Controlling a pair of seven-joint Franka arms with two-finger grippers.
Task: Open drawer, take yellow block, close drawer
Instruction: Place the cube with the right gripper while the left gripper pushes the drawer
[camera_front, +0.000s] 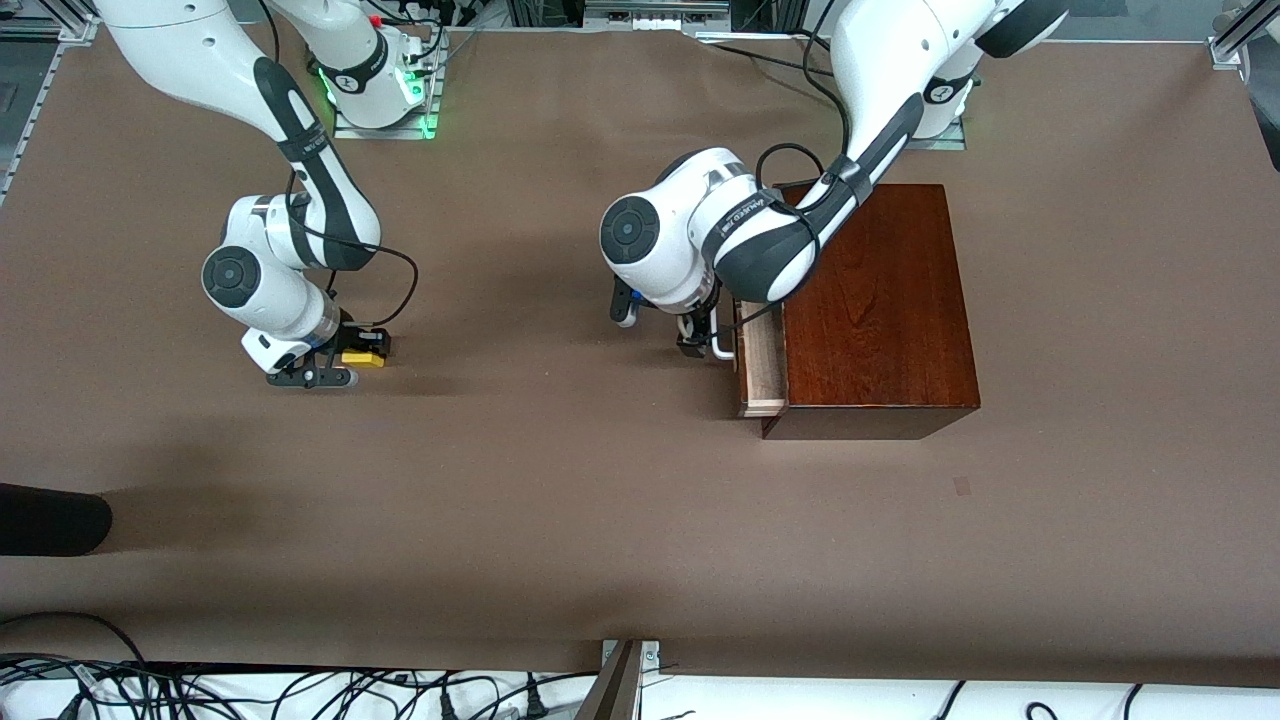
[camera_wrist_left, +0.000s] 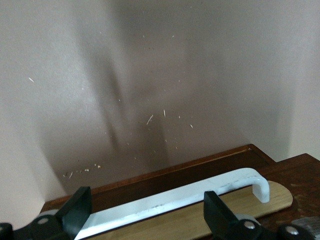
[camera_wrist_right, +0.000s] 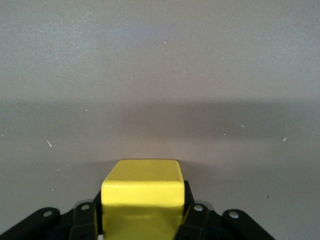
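The right gripper (camera_front: 352, 360) pinches the block (camera_front: 364, 358) low over the bench (camera_front: 560, 520); the left gripper (camera_front: 700, 335), spread beside the handle (camera_front: 722, 345), could skew the part-open drawer (camera_front: 760, 365) by pushing off-centre.

Drawer (camera_front: 762, 362) partly out of box (camera_front: 872, 300), block (camera_front: 362, 358) well apart toward right arm's end.

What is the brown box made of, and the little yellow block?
The box looks like wood with a shiny dark reddish varnish: grain lines and a soft glare show on top. Its drawer is paler, bare-looking wood. The yellow block, gripped in the right hand, is smooth and matte, maybe painted wood or plastic.
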